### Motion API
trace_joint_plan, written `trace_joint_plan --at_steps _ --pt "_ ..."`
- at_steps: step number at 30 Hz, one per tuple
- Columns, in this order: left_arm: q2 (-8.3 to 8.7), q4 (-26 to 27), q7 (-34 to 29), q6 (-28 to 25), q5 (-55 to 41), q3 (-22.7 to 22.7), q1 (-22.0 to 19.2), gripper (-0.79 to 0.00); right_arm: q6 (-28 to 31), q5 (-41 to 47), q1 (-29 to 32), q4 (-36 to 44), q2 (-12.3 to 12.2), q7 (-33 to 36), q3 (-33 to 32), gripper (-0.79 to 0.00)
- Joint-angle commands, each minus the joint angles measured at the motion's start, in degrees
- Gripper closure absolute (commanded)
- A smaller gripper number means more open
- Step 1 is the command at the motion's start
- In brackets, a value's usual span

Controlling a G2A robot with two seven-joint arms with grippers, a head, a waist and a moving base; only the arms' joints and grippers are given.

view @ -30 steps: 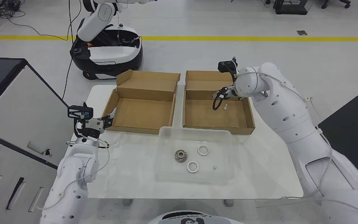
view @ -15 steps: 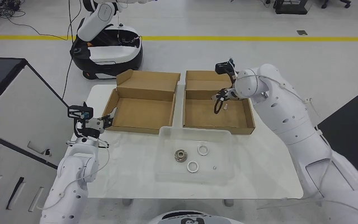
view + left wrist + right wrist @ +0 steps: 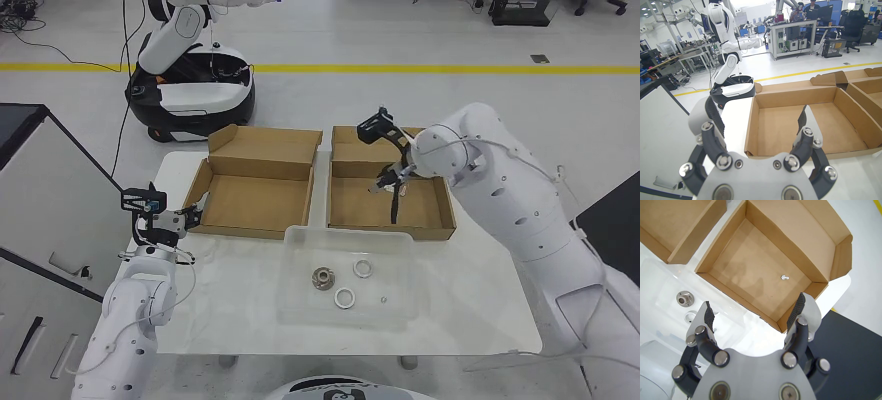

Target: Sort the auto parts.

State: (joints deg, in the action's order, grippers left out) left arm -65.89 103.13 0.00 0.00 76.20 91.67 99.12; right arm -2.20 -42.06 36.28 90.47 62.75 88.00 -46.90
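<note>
Now the right gripper (image 3: 754, 302) hangs wide open and empty above the right cardboard box (image 3: 753, 262). On that box's floor the small bolt (image 3: 785, 277) lies flat, its long axis diagonal to the walls, shank toward a corner, head toward the middle. The left gripper (image 3: 757, 106), likewise spread and empty, sits beside the left box (image 3: 791, 128).

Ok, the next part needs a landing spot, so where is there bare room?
The left box floor is wholly bare. The right box is bare except one bolt. The table right of the clear tray is free. The tray's middle is crowded: flanged hub, two rings.
</note>
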Motion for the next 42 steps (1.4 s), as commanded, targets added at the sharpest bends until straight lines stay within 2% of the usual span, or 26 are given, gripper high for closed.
trace_joint_plan --at_steps 1,13,30,36,42 --pt "0.00 0.0 0.0 0.0 0.0 0.0 0.0 -0.785 0.4 1.8 -0.9 1.2 -0.4 0.0 1.8 -0.785" --pt "0.00 0.0 0.0 0.0 0.0 0.0 0.0 -0.785 -0.2 12.5 -9.1 6.7 -4.9 0.0 14.9 -0.785" --pt "0.00 0.0 0.0 0.0 0.0 0.0 0.0 -0.785 13.7 26.6 -22.0 13.3 -17.0 0.0 29.2 -0.785" --pt "0.00 0.0 0.0 0.0 0.0 0.0 0.0 -0.785 16.8 30.6 -23.9 16.8 -19.7 0.0 31.3 -0.785" --pt "0.00 0.0 0.0 0.0 0.0 0.0 0.0 -0.785 18.5 34.6 -24.4 19.8 -21.3 0.0 33.2 -0.785"
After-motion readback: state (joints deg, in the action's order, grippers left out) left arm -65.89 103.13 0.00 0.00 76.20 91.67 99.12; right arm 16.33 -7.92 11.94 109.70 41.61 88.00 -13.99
